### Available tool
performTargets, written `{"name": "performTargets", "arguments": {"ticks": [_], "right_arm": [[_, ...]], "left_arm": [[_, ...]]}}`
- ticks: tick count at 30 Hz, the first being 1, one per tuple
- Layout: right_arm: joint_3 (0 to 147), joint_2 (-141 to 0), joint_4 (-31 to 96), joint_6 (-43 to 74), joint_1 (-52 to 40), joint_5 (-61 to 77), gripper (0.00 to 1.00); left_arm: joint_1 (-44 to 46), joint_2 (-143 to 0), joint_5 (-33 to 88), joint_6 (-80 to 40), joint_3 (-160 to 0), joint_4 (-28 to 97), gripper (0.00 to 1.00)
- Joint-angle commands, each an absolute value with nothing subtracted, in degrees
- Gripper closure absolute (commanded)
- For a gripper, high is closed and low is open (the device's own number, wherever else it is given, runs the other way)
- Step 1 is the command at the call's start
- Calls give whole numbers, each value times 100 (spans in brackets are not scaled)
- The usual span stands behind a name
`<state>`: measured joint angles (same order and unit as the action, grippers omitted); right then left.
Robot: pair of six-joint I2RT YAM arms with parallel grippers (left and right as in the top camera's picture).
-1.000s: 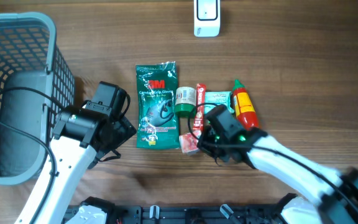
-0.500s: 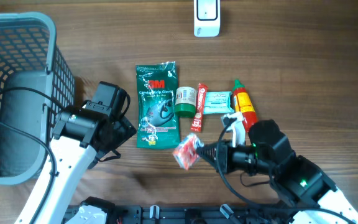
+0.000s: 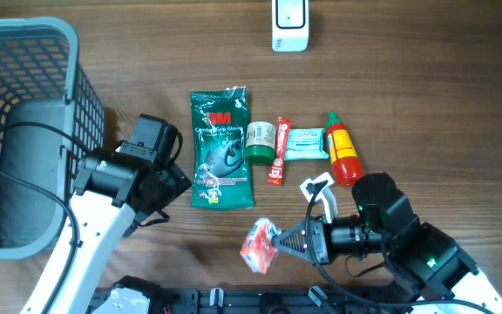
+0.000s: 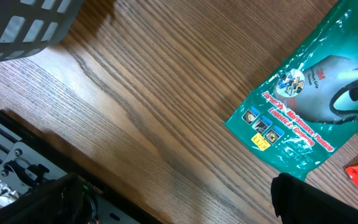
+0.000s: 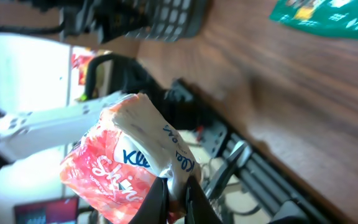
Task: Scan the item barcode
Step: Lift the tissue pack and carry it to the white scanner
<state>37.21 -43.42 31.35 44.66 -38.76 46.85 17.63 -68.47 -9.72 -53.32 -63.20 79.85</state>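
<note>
Now my right gripper (image 3: 277, 241), clamped on the tissue pack (image 3: 257, 245), has carried it farther from the scanner (image 3: 288, 24); I judge its barcode still needs presenting there.

Dark wood-grain table (image 3: 408, 70), blk rail (image 3: 216, 301) at front edge, even light

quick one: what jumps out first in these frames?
The right tool is shut on a corner of a crumpled red-and-white packet, holding it up near the front edge of the table. The right wrist view shows the pinch close up. After that, the eye goes to the green 3M glove bag lying flat at centre and the big grey basket at the left.
</note>
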Motion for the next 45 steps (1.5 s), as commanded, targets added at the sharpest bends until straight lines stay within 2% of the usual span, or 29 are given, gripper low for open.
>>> {"name": "performTargets", "arguments": {"ticks": [1,5,9,12,16,19,24,28,32,35,37,45], "right_arm": [[3754,-4261,3124,4346,-3879,5557,96],[3754,-4171,2794,4613,-3879,6025,95],[3754,-3846,1625,5763,-3879,6632,95],[3754,-3599,969,6305,-3879,6674,96],[3754,-3363,596,6440,-3879,6617,95],[3754,-3308,609,5905,-3879,6622,95],[3754,-3315,829,3197,-3879,6674,96],[3752,-3315,790,2056,-3879,6698,96],[3754,-3315,340,1966,-3870,6591,95],[3754,-3317,91,2493,-3865,5352,96],[3752,-3339,108,2373,-3868,4722,96],[3754,-3597,169,2561,-3865,4023,96]], "left_arm": [[1789,-6869,-967,-5430,-6311,7990,0],[1789,-6869,-967,-5430,-6311,7990,0],[1789,-6869,-965,-5430,-6311,7990,0],[1789,-6869,-967,-5430,-6311,7990,0],[1789,-6869,-967,-5430,-6311,7990,0],[1789,-6869,-967,-5430,-6311,7990,0],[1789,-6869,-967,-5430,-6311,7990,0],[1789,-6869,-967,-5430,-6311,7988,0],[1789,-6869,-967,-5430,-6311,7988,0],[1789,-6869,-965,-5430,-6311,7990,0],[1789,-6869,-965,-5430,-6311,7988,0],[1789,-6869,-967,-5430,-6311,7990,0]]}}
